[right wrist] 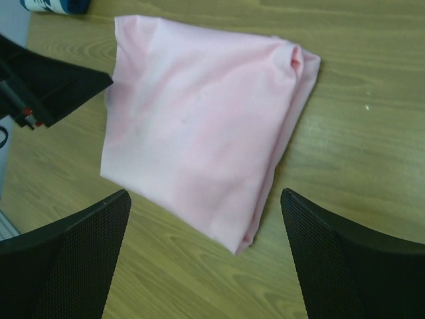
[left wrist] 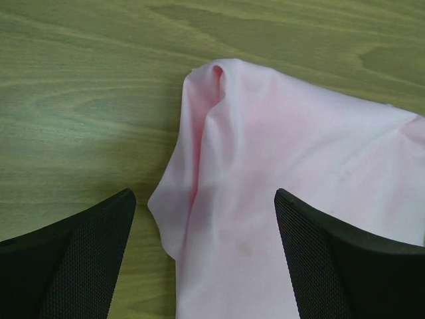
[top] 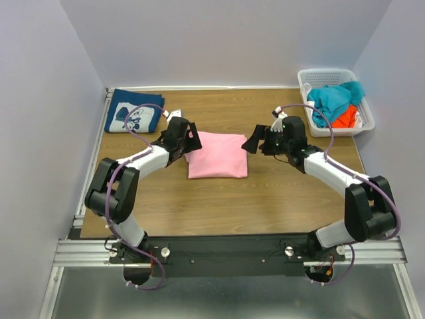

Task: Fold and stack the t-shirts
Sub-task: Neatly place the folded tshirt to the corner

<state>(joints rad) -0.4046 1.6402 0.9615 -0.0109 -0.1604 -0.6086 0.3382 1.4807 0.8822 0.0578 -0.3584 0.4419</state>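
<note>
Both released, left end effector and right end effector flanking the folded pink t-shirt at mid counter; navy t-shirt folded, well apart, at its far-left corner

A lab test booth: plain white walls, aluminium mounting rail.

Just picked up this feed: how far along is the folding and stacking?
Done: the navy t-shirt lies folded at the far left corner and the pink t-shirt lies folded mid-table. In hand: nothing; the left gripper and right gripper sit open either side of the pink one. Left: stacking the two, and perhaps the crumpled clothes in the basket.
</note>
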